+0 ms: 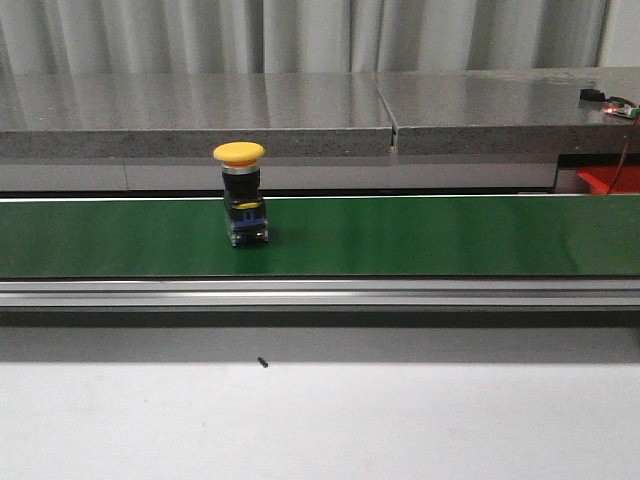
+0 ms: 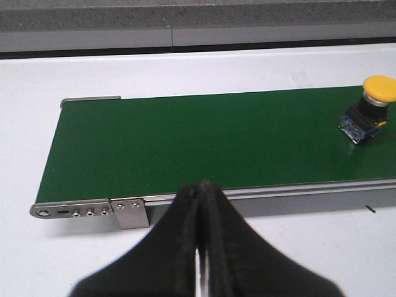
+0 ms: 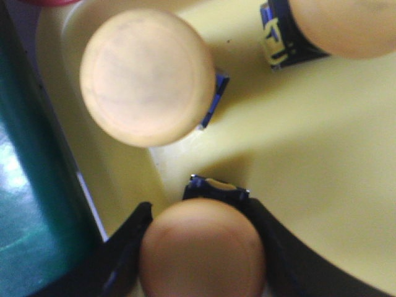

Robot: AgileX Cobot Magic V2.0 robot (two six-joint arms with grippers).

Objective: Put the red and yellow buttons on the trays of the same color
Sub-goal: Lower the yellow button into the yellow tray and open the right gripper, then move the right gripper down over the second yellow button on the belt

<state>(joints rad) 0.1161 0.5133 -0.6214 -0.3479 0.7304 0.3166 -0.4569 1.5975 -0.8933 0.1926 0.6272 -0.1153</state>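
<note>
On the green belt (image 1: 420, 235), left of centre in the front view: a yellow button (image 1: 240, 195), standing upright on its dark body with a blue base, mushroom cap on top. Behind the belt, a grey stone ledge (image 1: 300, 110) running across the frame, with pale curtain above. At the far right edge, just below the ledge, a sliver of something red (image 1: 604, 180), too cropped to name for certain. In the foreground, the white bench (image 1: 320, 420), with one small dark speck (image 1: 262, 362) near the middle.

In the left wrist view, the same yellow button (image 2: 369, 108) at the right edge of the frame, well apart from the left end effector (image 2: 201, 189). Fingers pressed flat together, clenched on nothing, hovering over the near rail by a metal bracket (image 2: 130, 211) at the belt's end.

In the right wrist view, the right end effector (image 3: 201, 213) clamped around a held button (image 3: 201, 250) at the bottom centre, one black finger (image 3: 127, 253) against each side of the cap. Underneath, the yellow tray (image 3: 322, 161). Whether the held button touches the tray floor: cannot tell. Already lying in the tray, a second button (image 3: 147, 77) at upper left and a third button (image 3: 343, 25) cropped at the upper right, both yellow-capped and blurred. Along the left edge of that frame, a strip of the green belt.
</note>
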